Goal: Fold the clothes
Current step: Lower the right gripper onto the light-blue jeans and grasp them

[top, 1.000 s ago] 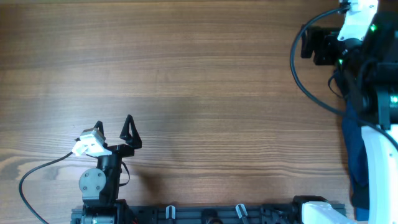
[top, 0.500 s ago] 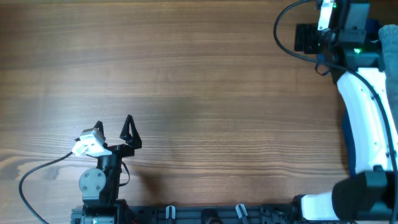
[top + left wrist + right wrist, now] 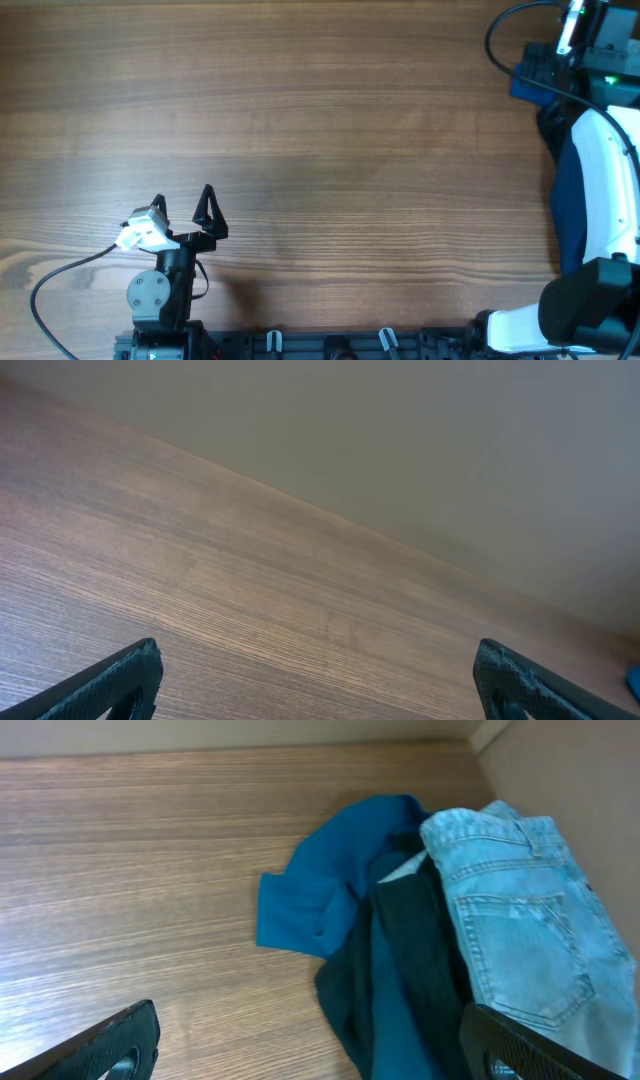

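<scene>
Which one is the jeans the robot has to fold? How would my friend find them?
Look at the wooden table and find the heap of clothes at its right end. The jeans lie on the heap's right side. They are pale faded blue with a stitched pocket, while the dark clothes beside them are deep blue and black.

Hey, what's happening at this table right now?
Nothing is being held yet. The right end effector is open and hangs over a heap of clothes by the table's far right edge, where light blue jeans lie on top of darker blue and black garments. The left end effector sits open near the robot's base, over bare wood, with nothing between its fingers. Folding has not begun; the jeans are bunched in the pile.
</scene>
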Robot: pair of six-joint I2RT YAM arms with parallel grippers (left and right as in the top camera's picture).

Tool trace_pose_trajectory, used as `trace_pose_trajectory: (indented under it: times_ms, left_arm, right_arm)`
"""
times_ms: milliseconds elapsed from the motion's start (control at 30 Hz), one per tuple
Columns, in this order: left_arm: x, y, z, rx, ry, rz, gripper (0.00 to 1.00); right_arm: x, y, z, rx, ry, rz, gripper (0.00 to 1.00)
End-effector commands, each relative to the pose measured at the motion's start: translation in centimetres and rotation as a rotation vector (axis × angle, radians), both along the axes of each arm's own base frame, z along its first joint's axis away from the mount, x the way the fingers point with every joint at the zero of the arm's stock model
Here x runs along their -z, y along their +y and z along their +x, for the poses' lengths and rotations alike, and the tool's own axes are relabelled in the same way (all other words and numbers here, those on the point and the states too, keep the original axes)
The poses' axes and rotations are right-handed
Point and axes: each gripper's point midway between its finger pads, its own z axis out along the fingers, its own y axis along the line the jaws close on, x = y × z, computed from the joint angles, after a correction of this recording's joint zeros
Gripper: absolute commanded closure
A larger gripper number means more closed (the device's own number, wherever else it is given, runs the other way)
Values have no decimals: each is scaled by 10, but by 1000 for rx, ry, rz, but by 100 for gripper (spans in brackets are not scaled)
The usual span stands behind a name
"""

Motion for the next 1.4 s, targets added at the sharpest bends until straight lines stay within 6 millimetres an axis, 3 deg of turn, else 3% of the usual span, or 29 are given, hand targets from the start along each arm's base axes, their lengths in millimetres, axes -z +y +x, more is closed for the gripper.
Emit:
trace_pose_trajectory:
  times_ms: [0, 133, 300, 433, 533, 567, 600, 633, 800, 967, 1100, 1300, 1367]
  left_arm:
    - [3, 1, 0, -2, 11, -5, 0]
    - [3, 1, 0, -2, 11, -5, 0]
    - [3, 1, 0, -2, 11, -5, 0]
    - [3, 1, 0, -2, 11, -5, 0]
    - [3, 1, 0, -2, 11, -5, 0]
    - [3, 1, 0, -2, 11, -5, 0]
    - [3, 1, 0, -2, 11, -5, 0]
    - [3, 1, 0, -2, 11, -5, 0]
    - [3, 1, 0, -2, 11, -5, 0]
    - [3, 1, 0, -2, 11, -5, 0]
    - [3, 1, 0, -2, 11, -5, 0]
    - [3, 1, 0, -2, 11, -5, 0]
    - [3, 1, 0, -2, 11, -5, 0]
  right_arm:
    - [-4, -16, -3, 46, -10, 3, 2]
    - [-1, -22, -6, 53, -18, 66, 5]
    - [-1, -43, -13, 110, -24, 74, 12]
    - [-1, -54, -17, 124, -21, 64, 41]
    - [-1, -57, -19, 129, -22, 60, 51]
    - [-2, -57, -18, 118, -18, 50, 46]
    - [-2, -57, -18, 113, -16, 46, 27]
    - [-2, -57, -19, 114, -14, 47, 13]
    - [3, -55, -25, 116, 16, 56, 0]
    - [-8, -62, -16, 68, -12, -12, 1]
    - [-15, -83, -18, 104, -49, -26, 3]
    - [-15, -116, -22, 130, -70, -52, 23]
    - [-11, -126, -21, 147, -75, -48, 23]
